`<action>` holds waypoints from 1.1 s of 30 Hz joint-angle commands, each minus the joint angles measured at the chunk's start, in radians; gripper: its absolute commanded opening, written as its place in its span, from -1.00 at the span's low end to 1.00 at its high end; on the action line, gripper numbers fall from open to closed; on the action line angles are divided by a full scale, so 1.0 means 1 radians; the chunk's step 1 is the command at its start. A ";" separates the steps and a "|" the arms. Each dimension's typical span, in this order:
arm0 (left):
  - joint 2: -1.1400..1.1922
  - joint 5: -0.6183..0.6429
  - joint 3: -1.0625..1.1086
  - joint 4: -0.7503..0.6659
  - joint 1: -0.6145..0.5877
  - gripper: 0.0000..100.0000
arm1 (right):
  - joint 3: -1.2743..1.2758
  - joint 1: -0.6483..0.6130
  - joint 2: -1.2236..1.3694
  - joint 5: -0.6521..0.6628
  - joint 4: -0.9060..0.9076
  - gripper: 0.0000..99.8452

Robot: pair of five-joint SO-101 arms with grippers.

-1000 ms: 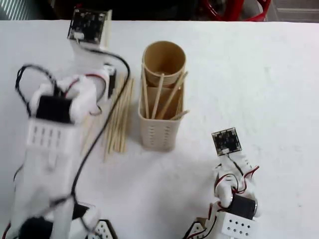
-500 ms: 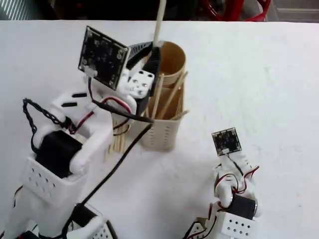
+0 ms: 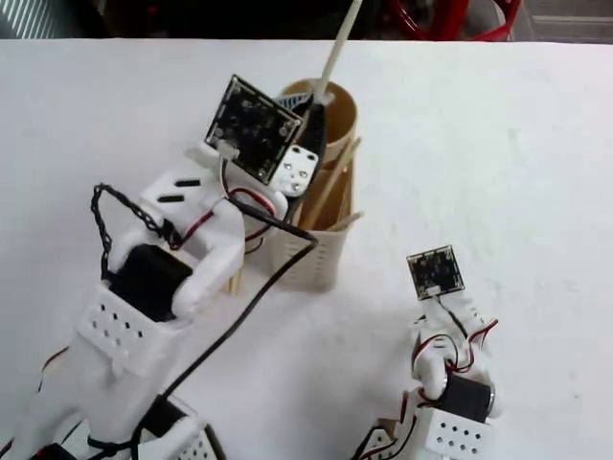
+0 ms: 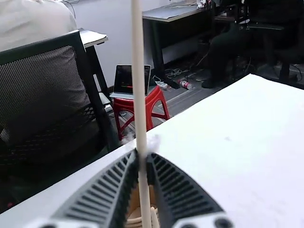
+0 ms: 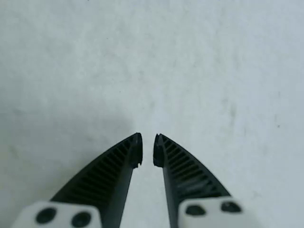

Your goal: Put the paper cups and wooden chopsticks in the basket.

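Left gripper [image 3: 321, 101] is clamped on one chopstick [image 3: 342, 38], near upright over the basket [image 3: 306, 259], just above the paper cup [image 3: 337, 94] inside it. I'd shift toward the end holding the leaning sticks [image 3: 330, 182], lower, then let go. The cup rim and those sticks could snag it. Loose sticks [image 3: 233, 280] lie under the arm. Right gripper [image 5: 147, 149] is slightly ajar, empty, well apart.
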 commanded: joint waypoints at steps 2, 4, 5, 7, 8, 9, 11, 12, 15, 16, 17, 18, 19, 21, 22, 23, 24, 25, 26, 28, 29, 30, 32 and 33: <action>-0.030 -0.003 -0.006 -0.020 0.012 -0.82 | 0.009 0.004 -0.005 0.005 0.004 -0.89; -0.030 -0.003 -0.003 -0.018 0.012 -0.81 | 0.009 0.004 -0.005 0.005 0.004 -0.89; -0.030 -0.003 -0.002 -0.018 0.012 -0.81 | 0.009 0.004 -0.005 0.005 0.004 -0.89; -0.031 -0.003 -0.002 -0.018 0.012 -0.81 | 0.009 0.004 -0.005 0.005 0.004 -0.89; -0.031 -0.003 -0.002 -0.018 0.010 -0.81 | 0.009 0.004 -0.005 0.005 0.004 -0.89; -0.031 -0.006 -0.002 -0.018 0.008 -0.81 | 0.009 0.004 -0.005 0.005 0.004 -0.89; -0.031 -0.009 -0.011 0.003 0.002 -0.81 | 0.009 0.004 -0.005 0.005 0.004 -0.89; -0.033 -0.009 -0.020 0.018 -0.005 -0.81 | 0.009 0.004 -0.005 0.005 0.004 -0.89; -0.065 -0.003 -0.074 0.092 -0.088 -0.82 | 0.009 0.004 -0.005 0.005 0.004 -0.89; -0.082 -0.003 -0.084 0.110 -0.134 -0.84 | 0.009 0.004 -0.005 0.005 0.004 -0.89; -0.099 -0.003 -0.089 0.126 -0.196 -0.88 | 0.009 0.004 -0.005 0.005 0.004 -0.89; -0.111 -0.002 -0.084 0.140 -0.263 -0.91 | 0.009 0.004 -0.005 0.005 0.004 -0.89; -0.119 -0.002 -0.074 0.152 -0.329 -0.93 | 0.009 0.004 -0.005 0.005 0.004 -0.89; -0.119 0.015 -0.008 0.157 -0.467 -0.95 | 0.009 0.004 -0.005 0.005 0.004 -0.89; -0.114 0.037 0.044 0.146 -0.522 -0.95 | 0.009 0.004 -0.005 0.005 0.004 -0.89; -0.099 0.049 0.106 0.121 -0.568 -0.95 | 0.009 0.004 -0.005 0.005 0.004 -0.89; -0.077 0.058 0.172 0.089 -0.605 -0.95 | 0.009 0.004 -0.005 0.005 0.004 -0.89; -0.047 0.060 0.236 0.043 -0.630 -0.95 | 0.009 0.004 -0.005 0.005 0.004 -0.89; -0.004 0.060 0.305 -0.015 -0.642 -0.95 | 0.009 0.004 -0.005 0.005 0.004 -0.89; 0.104 0.055 0.417 -0.144 -0.641 -0.95 | 0.009 0.004 -0.005 0.005 0.004 -0.89; 0.168 0.055 0.450 -0.204 -0.639 -0.95 | 0.009 0.004 -0.005 0.005 0.004 -0.89; 0.239 0.055 0.468 -0.258 -0.636 -0.95 | 0.009 0.004 -0.005 0.005 0.004 -0.89; 0.395 0.046 0.431 -0.305 -0.622 -0.93 | 0.009 0.004 -0.005 0.005 0.004 -0.89; 0.476 0.029 0.388 -0.295 -0.621 -0.89 | 0.009 0.004 -0.005 0.005 0.004 -0.89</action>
